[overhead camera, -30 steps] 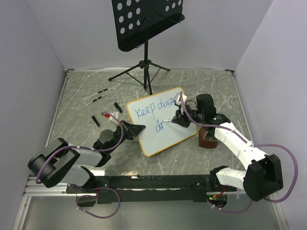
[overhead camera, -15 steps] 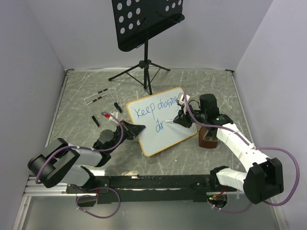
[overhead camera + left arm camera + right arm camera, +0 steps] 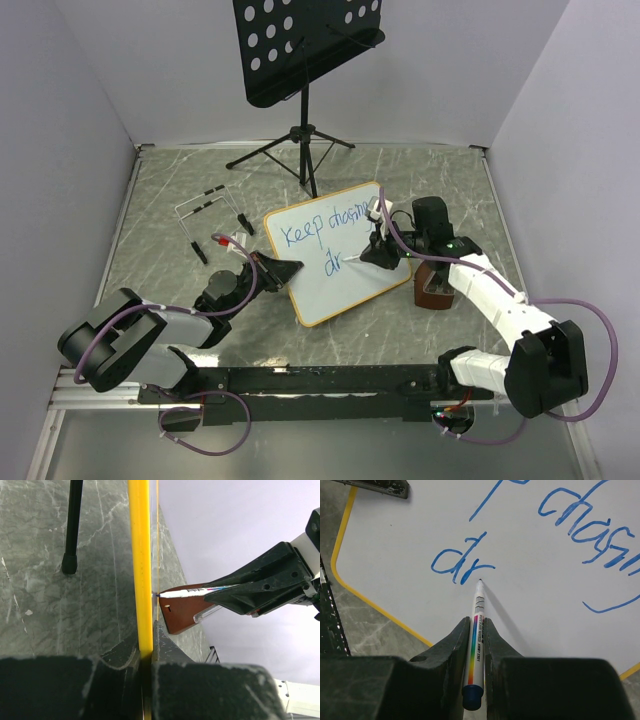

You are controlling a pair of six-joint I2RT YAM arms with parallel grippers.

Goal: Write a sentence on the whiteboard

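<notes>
The whiteboard [image 3: 330, 290], white with a thin orange frame, is propped tilted on the table. Blue lettering [image 3: 325, 225] reads "Keep chasing" with "dr" [image 3: 460, 565] below it. My left gripper [image 3: 290, 268] is shut on the board's left edge; its jaws clamp the yellow frame [image 3: 140, 570] in the left wrist view. My right gripper [image 3: 372, 252] is shut on a white marker with a rainbow stripe [image 3: 477, 640]. The marker tip sits at the board surface just right of the "r". The marker [image 3: 195, 591] also shows in the left wrist view.
A black perforated music stand [image 3: 305, 45] on a tripod [image 3: 300, 150] stands behind the board. A brown box [image 3: 432, 285] sits right of the board, under my right arm. A thin wire rack with black feet and bands lies at the left.
My right wrist shifted slightly right and then back left over the board. The "dr" lettering looks the same. The left arm and the board have not moved.
</notes>
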